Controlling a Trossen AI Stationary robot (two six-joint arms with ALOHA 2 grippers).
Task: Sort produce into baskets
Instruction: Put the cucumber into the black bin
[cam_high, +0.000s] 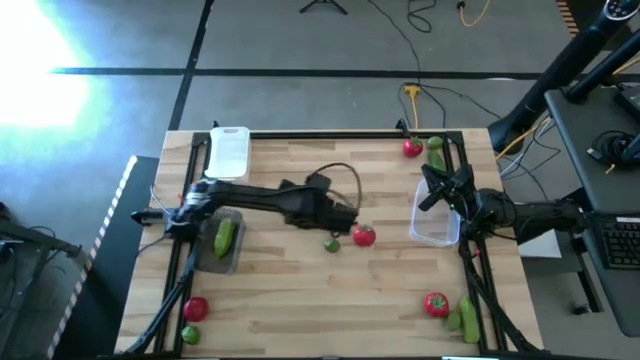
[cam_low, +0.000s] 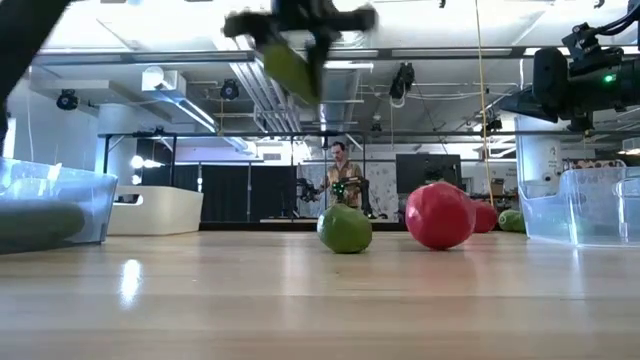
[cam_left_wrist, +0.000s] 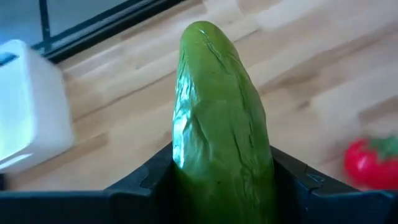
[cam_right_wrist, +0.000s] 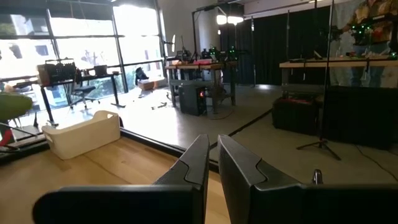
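Upright cucumber (cam_left_wrist: 221, 130) clamped in left claw (cam_left_wrist: 222, 180), above table (cam_left_wrist: 298, 56)

- No text, label, brand, number or sign can be read in any view.
- The white tray (cam_high: 229, 152), upper left of the table in the high view, shows a plain surface.
- The clear tub (cam_low: 585, 205), at the right edge of the low view, carries no legible marking.
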